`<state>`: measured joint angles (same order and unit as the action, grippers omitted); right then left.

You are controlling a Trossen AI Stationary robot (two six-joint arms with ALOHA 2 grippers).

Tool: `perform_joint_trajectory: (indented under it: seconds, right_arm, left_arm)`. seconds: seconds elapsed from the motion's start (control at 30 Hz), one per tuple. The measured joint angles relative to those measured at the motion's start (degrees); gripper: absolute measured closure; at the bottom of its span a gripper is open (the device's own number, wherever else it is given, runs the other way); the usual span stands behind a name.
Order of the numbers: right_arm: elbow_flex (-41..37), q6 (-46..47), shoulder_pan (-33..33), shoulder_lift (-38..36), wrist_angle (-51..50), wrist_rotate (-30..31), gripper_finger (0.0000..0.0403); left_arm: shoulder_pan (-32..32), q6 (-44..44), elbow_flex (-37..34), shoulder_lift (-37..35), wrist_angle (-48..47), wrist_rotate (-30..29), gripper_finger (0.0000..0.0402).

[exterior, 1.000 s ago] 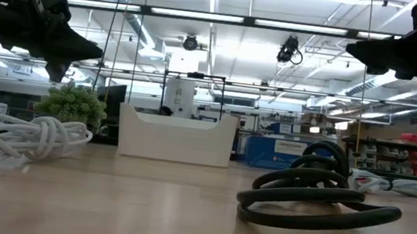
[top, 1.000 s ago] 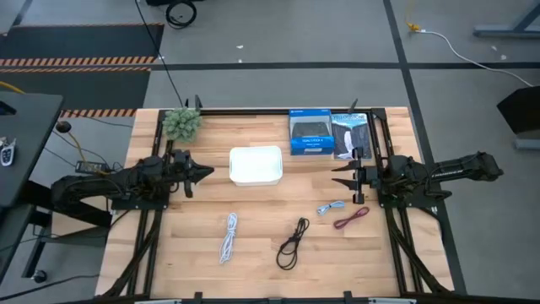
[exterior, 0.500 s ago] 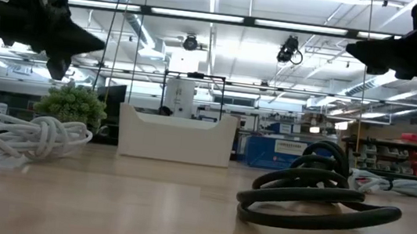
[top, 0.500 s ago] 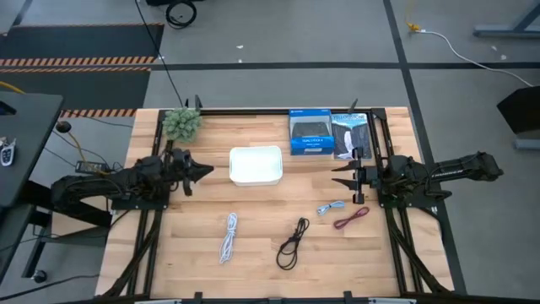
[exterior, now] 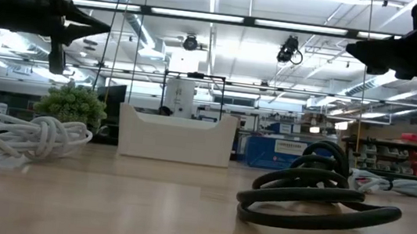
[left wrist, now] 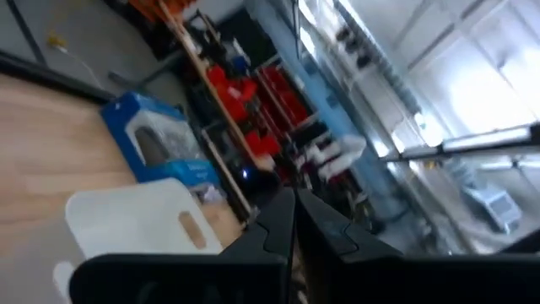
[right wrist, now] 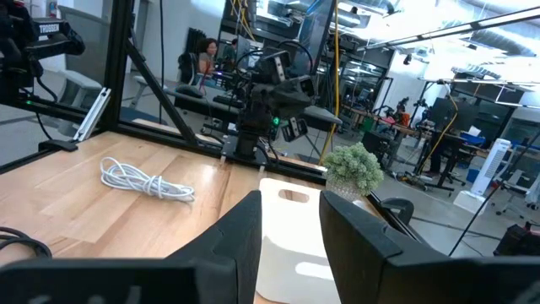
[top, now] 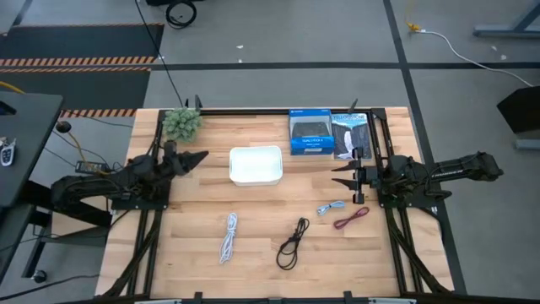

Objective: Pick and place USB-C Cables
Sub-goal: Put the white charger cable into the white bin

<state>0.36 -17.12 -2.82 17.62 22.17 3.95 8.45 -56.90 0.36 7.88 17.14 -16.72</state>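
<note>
Four cables lie on the wooden table near its near edge. They are the white cable (top: 229, 236) (exterior: 17, 136) (right wrist: 148, 181), the black cable (top: 292, 243) (exterior: 317, 196), the light blue-grey cable (top: 331, 207) and the dark red cable (top: 351, 218). My left gripper (top: 201, 158) (exterior: 102, 24) (left wrist: 294, 215) hangs shut above the table, left of the white bin (top: 256, 165), and points level toward it. My right gripper (top: 339, 176) (right wrist: 289, 224) hovers open right of the bin, above and beyond the blue-grey and red cables.
The white bin (exterior: 176, 135) (right wrist: 295, 232) stands mid-table toward the far side. A blue box (top: 310, 133) and a dark box (top: 350, 135) sit at the far right edge, and a small green plant (top: 181, 122) (exterior: 74, 103) at the far left corner. A person shows in the room behind (right wrist: 205, 52).
My left gripper has risen and shifted a little toward the far edge. It has tipped up from slanting downward to about level. The right arm and the cables have stayed still.
</note>
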Motion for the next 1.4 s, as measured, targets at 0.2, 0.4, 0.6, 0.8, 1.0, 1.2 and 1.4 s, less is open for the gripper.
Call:
perform_joint_trajectory:
  seconds: [0.2, 0.4, 0.6, 0.8, 1.0, 1.2, 1.4]
  right_arm:
    - [0.0, 0.0, 0.0, 0.0, 0.0, 0.0, 0.0275]
    - [0.0, 0.0, 0.0, 0.0, 0.0, 0.0, 0.0275]
    - [0.0, 0.0, 0.0, 0.0, 0.0, 0.0, 0.0275]
    - [0.0, 0.0, 0.0, 0.0, 0.0, 0.0, 0.0275]
    - [0.0, 0.0, 0.0, 0.0, 0.0, 0.0, 0.0275]
    - [0.0, 0.0, 0.0, 0.0, 0.0, 0.0, 0.0275]
    - [0.0, 0.0, 0.0, 0.0, 0.0, 0.0, 0.0275]
  left_arm:
    - [0.0, 6.5, 0.0, 0.0, 1.0, -10.9, 0.0381]
    - [0.0, 7.5, 0.0, 0.0, -3.6, -11.9, 0.0381]
    - [0.0, -4.4, 2.0, 3.2, -9.0, 8.2, 0.0381]
    - [0.0, -2.2, 8.9, 9.1, -6.1, 9.3, 0.0382]
    - [0.0, 2.9, 16.2, 11.8, 5.0, 8.6, 0.0392]
    - [0.0, 17.9, 26.5, 12.4, 5.6, 4.3, 0.0393]
    - [0.0, 31.7, 36.3, 14.3, 5.4, 1.5, 0.0391]
